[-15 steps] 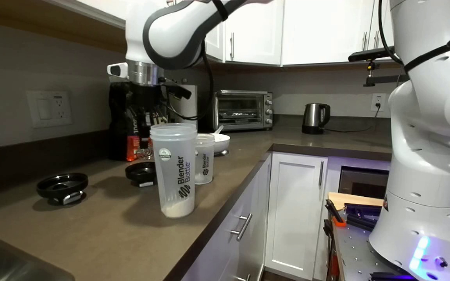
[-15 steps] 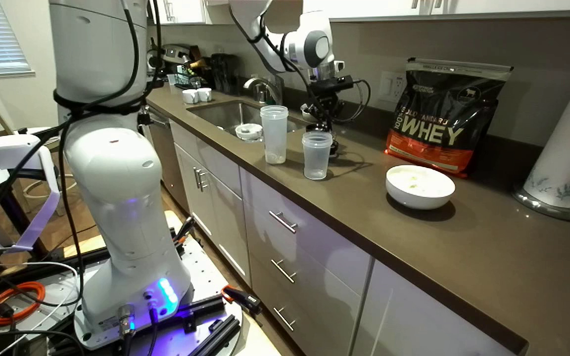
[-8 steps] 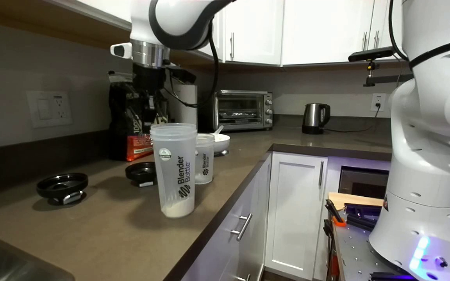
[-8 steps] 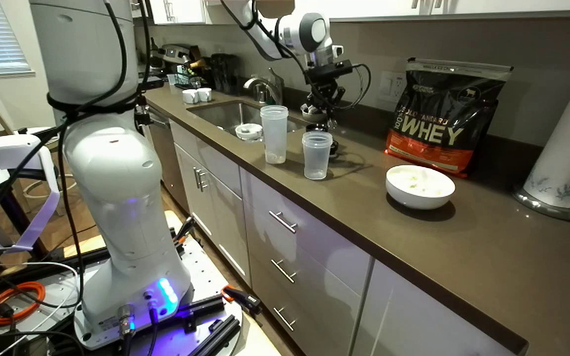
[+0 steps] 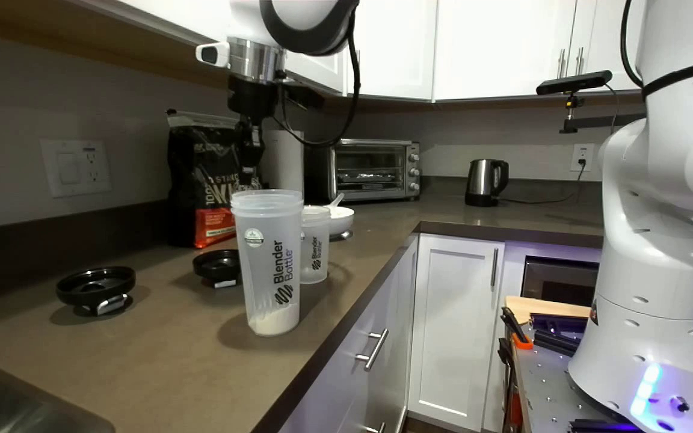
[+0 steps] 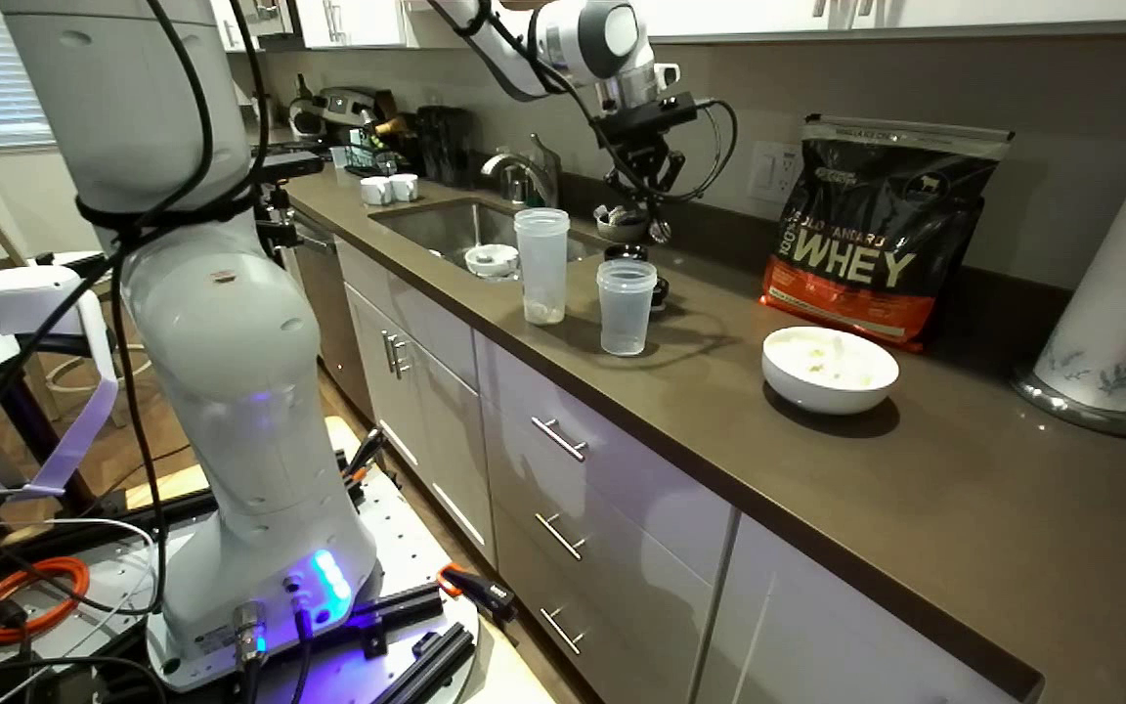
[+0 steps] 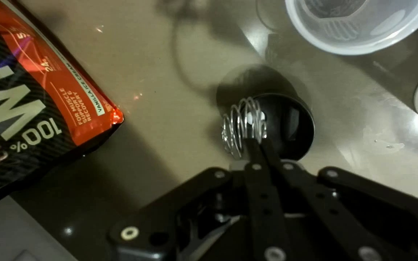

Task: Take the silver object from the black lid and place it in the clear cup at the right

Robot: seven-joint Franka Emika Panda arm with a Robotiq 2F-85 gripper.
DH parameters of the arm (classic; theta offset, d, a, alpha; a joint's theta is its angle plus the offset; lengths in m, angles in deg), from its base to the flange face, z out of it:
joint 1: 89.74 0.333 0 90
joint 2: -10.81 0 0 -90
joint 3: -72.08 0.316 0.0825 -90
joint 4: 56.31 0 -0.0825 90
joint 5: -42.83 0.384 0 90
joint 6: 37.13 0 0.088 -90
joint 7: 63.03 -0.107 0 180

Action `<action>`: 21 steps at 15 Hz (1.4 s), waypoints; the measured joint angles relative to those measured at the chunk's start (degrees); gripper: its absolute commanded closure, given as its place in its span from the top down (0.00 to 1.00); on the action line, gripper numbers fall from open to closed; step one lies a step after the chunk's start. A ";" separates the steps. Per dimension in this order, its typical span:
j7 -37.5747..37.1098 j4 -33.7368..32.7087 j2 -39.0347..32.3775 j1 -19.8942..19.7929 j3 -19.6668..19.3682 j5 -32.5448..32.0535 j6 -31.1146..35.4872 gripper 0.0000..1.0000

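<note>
The gripper (image 7: 259, 142), its fingers drawn together, is grasping the silver wire ball (image 7: 243, 125) near the middle of the wrist view. So the first half of the task looks done: the ball is off the black lid (image 7: 298, 141), which sits below it and a little to the right in that frame. In an exterior view the ball hangs under the gripper at the upper centre of the frame, not touching the desk (image 6: 993, 518).

What is left, as I judge it, is the placing. The clear cup (image 6: 625, 308), the smaller of the two, stands upright near the middle of that frame, below and slightly left of the ball, its mouth open. The ball is not in it and does not appear to be over its rim. The taller cup (image 5: 268, 270), with large dark lettering and white powder (image 5: 275, 320) at its bottom, stands upright too; in an exterior view it partly hides the clear cup, just left of the middle of the frame. It seems not to be the target.

The remaining moves would be to bring the ball over the clear cup's mouth, lower it, let go and draw the gripper away. I would call the task about half done.
</note>
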 measured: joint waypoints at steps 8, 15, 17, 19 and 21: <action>0.00 4.38 6.08 0.12 -1.48 -0.04 -0.38 0.03; 0.00 8.04 8.72 0.17 -2.72 -0.04 -2.18 0.02; 0.00 9.07 9.23 0.18 -2.94 -0.04 -2.51 0.03; 0.00 10.08 9.84 0.21 -3.10 -0.04 -2.85 0.02; 0.00 11.06 10.59 0.27 -3.16 -0.04 -3.35 0.02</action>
